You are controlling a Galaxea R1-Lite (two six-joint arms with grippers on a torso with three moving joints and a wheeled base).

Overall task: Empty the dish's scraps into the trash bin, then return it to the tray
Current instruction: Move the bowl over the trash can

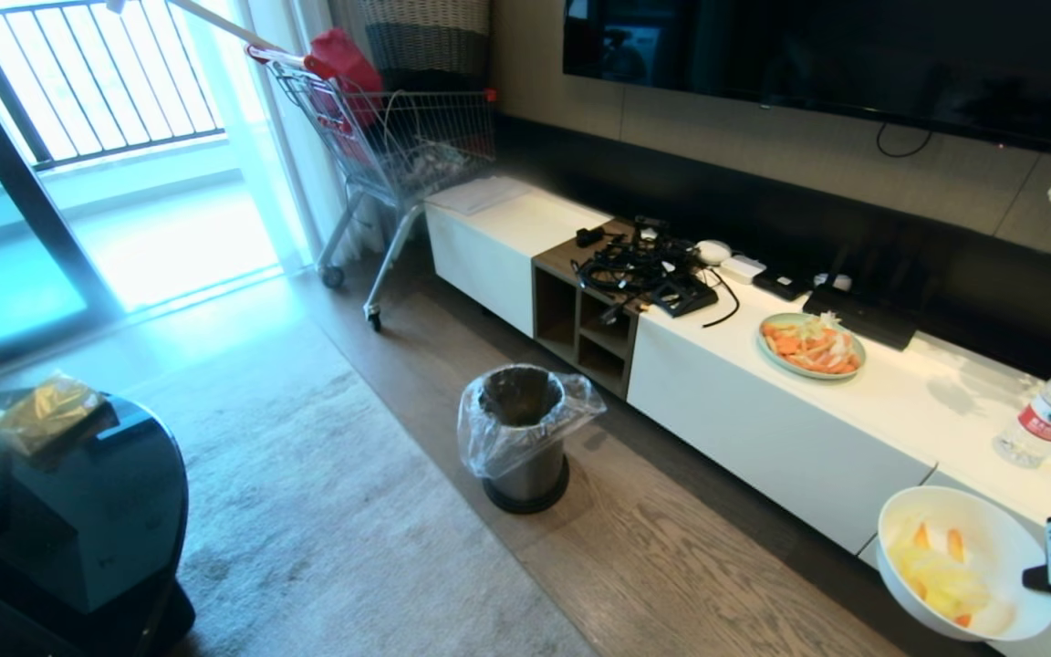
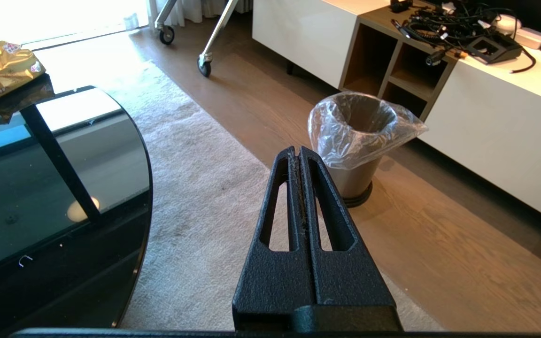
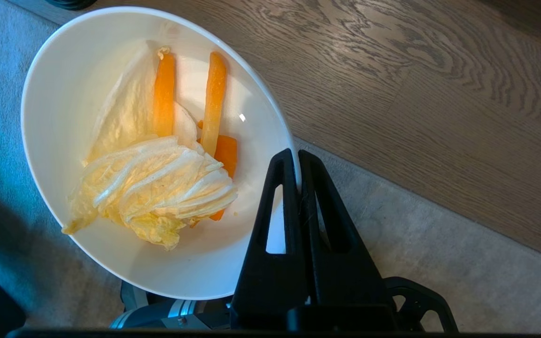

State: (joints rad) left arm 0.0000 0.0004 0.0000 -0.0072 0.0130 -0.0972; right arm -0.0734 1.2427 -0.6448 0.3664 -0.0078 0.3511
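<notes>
Cabbage leaves and carrot strips point(image 3: 167, 155) lie in the cream-white bowl point(image 1: 991, 538) at four o'clock in the head view, its rim pinched between the closed jaws of the right gripper point(image 3: 297, 162). Steel trash bin point(image 1: 522, 436), lined with a clear bag, stands on the wooden floor at centre, well apart. Left gripper point(image 2: 300, 152) hangs empty, jaws pressed together.

White dish point(image 3: 64, 117) aloft, scraps point(image 3: 158, 178) inside; lined steel trash bin point(image 1: 521, 438) on floor.
</notes>
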